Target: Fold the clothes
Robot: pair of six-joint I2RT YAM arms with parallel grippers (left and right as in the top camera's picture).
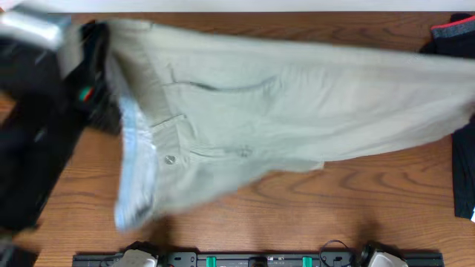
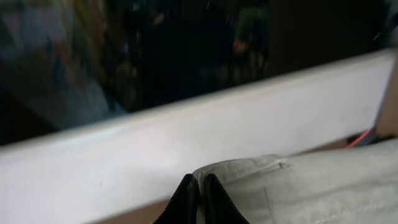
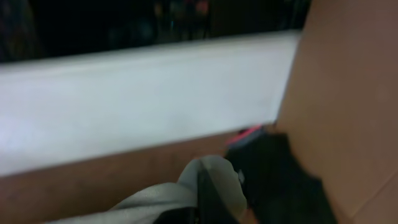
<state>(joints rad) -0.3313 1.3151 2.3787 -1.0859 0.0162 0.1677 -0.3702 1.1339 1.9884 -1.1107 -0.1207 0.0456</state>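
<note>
Across the wooden table, the khaki-green trousers were held spread wide, waistband at left. Their far-left corner was pinched in the closed left gripper, and the far-right leg end was clamped in the closed right gripper.

Left arm, overhead cam: bulky matte-black housing, badly blurred. Near top end, brushed silver-grey metal cylinder w/ bright highlight. Beside it on black link, small red-and-green marking.

Left claw, wrist cam: two glossy black fingers, smooth, tapering to blunt points. Right claw: also black, mostly in shadow, shape hard to tell.

Along near counter edge: long black mounting rail w/ small green bits. Pale grey rounded base at left, similar one at right. Thin black cable loop by right base.
</note>
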